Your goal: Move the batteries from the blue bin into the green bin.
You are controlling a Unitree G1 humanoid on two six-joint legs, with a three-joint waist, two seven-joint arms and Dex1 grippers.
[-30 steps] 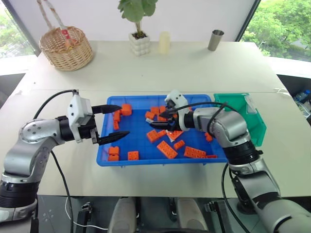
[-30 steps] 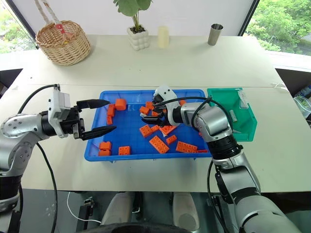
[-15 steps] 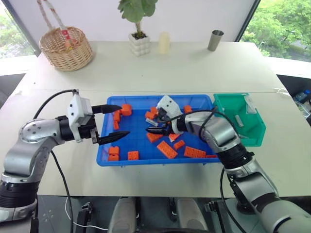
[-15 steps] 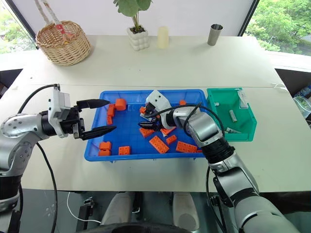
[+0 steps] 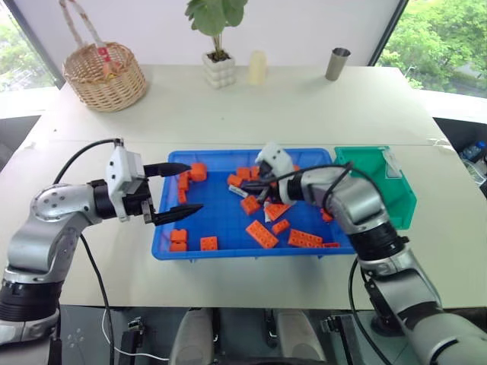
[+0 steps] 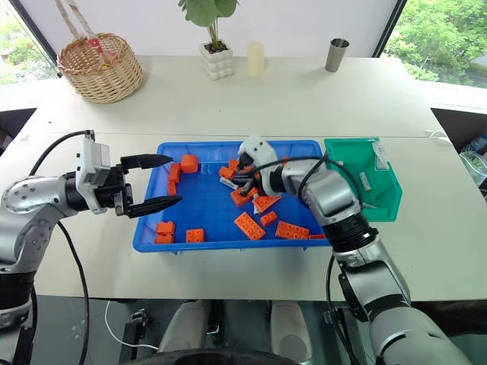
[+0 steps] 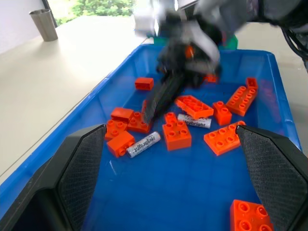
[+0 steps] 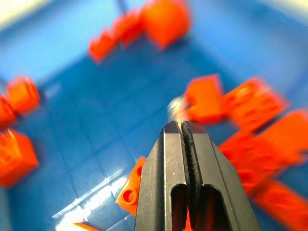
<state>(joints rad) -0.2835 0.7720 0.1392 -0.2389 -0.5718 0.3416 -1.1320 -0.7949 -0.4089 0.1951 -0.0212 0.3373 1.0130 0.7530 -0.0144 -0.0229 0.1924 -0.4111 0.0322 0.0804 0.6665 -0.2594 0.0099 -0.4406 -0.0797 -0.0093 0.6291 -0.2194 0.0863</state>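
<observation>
The right gripper (image 8: 184,126) is clenched on nothing — a battery (image 7: 143,144) lies just past its tips in the blue bin (image 5: 221,255), probably a missed pinch. The left gripper (image 5: 176,192) hangs released — the green bin (image 5: 396,199) sits behind the right wrist.

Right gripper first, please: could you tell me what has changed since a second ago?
The right gripper, open over the orange bricks a second ago, reached toward the robot's left, then drew back slightly and shut; no battery shows between its fingers. A battery beside it lies where it was. The left gripper stayed open over the blue bin; the green bin did not move.
</observation>
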